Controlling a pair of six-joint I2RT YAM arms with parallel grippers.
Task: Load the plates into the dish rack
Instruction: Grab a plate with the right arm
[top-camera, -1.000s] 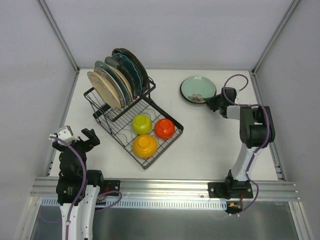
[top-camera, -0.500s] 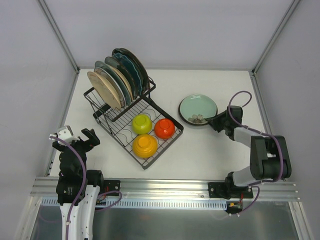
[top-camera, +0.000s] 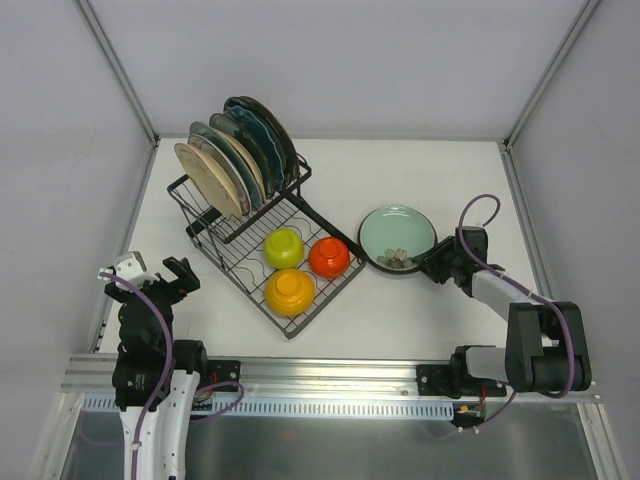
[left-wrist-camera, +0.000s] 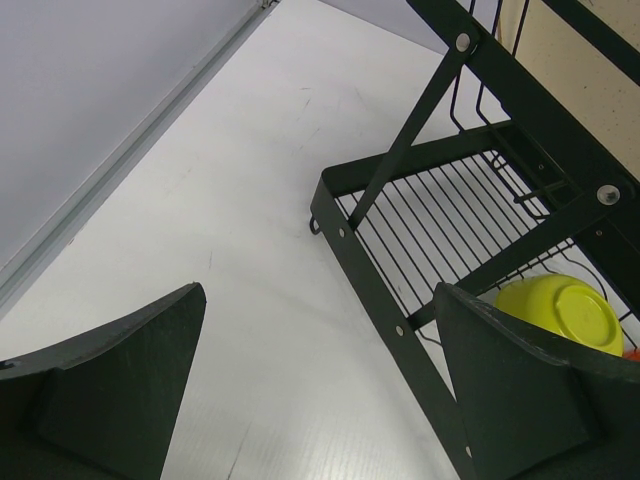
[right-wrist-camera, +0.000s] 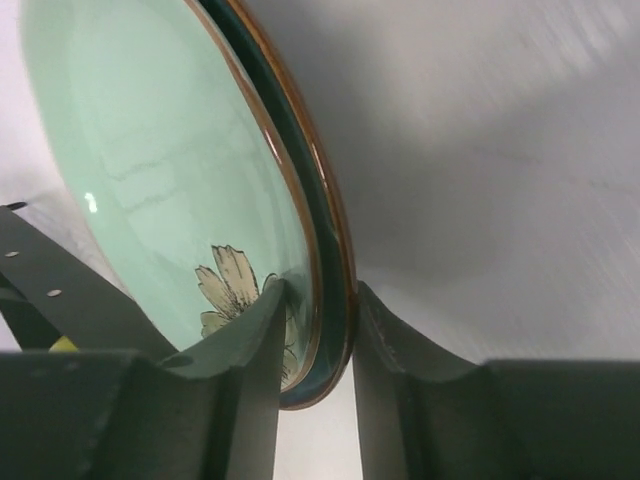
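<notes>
A mint green plate (top-camera: 397, 236) with a flower motif is held at its near right rim by my right gripper (top-camera: 428, 262), just right of the dish rack (top-camera: 300, 205). In the right wrist view the fingers (right-wrist-camera: 262, 330) are shut on the plate's rim (right-wrist-camera: 330, 260). Several plates (top-camera: 235, 160) stand upright in the rack's raised slotted section. My left gripper (top-camera: 160, 275) is open and empty, near the table's left front, left of the rack. The left wrist view shows the rack's frame (left-wrist-camera: 400, 170).
A yellow bowl (top-camera: 284, 246), an orange bowl (top-camera: 290, 290) and a red bowl (top-camera: 329, 256) sit in the rack's lower basket. The yellow bowl also shows in the left wrist view (left-wrist-camera: 560, 312). Enclosure walls stand at the back and sides.
My right gripper has carried the mint green plate from the back right towards me, up to the rack's right side. The left arm has not moved.
</notes>
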